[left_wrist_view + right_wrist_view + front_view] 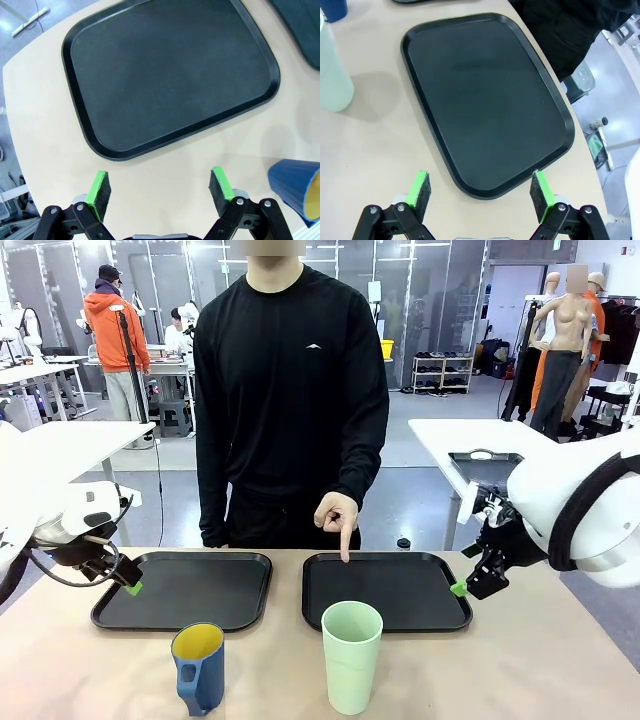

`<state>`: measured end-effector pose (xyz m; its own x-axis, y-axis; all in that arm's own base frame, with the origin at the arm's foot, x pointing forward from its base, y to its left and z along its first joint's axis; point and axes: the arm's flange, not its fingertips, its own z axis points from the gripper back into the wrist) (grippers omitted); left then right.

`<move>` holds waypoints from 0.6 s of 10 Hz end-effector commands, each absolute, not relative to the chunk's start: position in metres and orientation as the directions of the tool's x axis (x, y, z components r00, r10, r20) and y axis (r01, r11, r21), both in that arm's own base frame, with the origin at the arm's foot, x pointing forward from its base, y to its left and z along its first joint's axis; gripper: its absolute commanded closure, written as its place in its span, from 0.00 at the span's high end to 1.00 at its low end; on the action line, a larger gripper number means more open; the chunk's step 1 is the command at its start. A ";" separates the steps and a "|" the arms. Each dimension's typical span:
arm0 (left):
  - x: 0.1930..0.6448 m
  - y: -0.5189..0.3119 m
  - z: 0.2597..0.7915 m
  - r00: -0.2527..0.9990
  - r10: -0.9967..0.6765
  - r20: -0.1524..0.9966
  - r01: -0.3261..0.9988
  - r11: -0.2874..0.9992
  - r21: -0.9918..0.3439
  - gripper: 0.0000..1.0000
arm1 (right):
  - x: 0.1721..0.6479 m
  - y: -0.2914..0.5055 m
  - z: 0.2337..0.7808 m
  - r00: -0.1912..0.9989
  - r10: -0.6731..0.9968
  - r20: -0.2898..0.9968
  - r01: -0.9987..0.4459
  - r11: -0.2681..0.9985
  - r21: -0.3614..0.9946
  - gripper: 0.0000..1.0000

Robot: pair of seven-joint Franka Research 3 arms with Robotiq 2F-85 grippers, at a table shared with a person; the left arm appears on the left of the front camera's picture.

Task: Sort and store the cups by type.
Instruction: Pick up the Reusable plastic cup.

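Sorting's just starting: the person's hand (338,515) is pointing into the right tray (440,602). The tumbler (351,655) and mug (199,667) are standing in front of the trays. The left gripper (160,187) and right gripper (480,189) are hanging wide, empty. Next, probably, grabbing a cup.

1. Tall pale mint-green handleless tumbler (351,655): plain, unpatterned.
2. Short blue handled mug (199,667): yellow inside.
3. Flat rectangular tray (170,75) ahead of the left claw (159,182): matte black.
4. Claw pads (97,189): bright green.
5. Smooth tabletop (45,130): beige.

On the bench (560,660) the left tray (185,590) and right tray (400,590) lie side by side, mug (199,665) nearer me than the left, tumbler (351,655) nearer me than the right, my left pincer (160,187) and right pincer (481,190) flanking them.
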<state>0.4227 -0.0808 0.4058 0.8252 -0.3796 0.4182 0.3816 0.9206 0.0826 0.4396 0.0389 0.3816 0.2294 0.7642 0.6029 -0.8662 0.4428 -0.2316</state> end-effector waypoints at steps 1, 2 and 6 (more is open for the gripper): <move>0.422 -0.080 0.406 0.828 -0.379 0.414 0.381 0.921 0.079 1.00 | 0.439 0.039 0.394 0.211 0.773 0.598 -0.866 0.432 -0.254 1.00; 0.422 -0.080 0.406 0.828 -0.379 0.414 0.381 0.921 0.079 1.00 | 0.439 0.039 0.394 0.211 0.773 0.598 -0.866 0.432 -0.254 1.00; 0.422 -0.080 0.406 0.828 -0.379 0.414 0.381 0.921 0.079 1.00 | 0.432 0.034 0.357 -0.008 0.737 0.676 -0.953 0.198 -0.228 1.00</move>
<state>0.4227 -0.0808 0.4058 0.8252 -0.3797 0.4182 0.3817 0.9206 0.0827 0.4320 0.0431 0.3775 0.0768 0.7715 0.6316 -0.9341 0.2772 -0.2250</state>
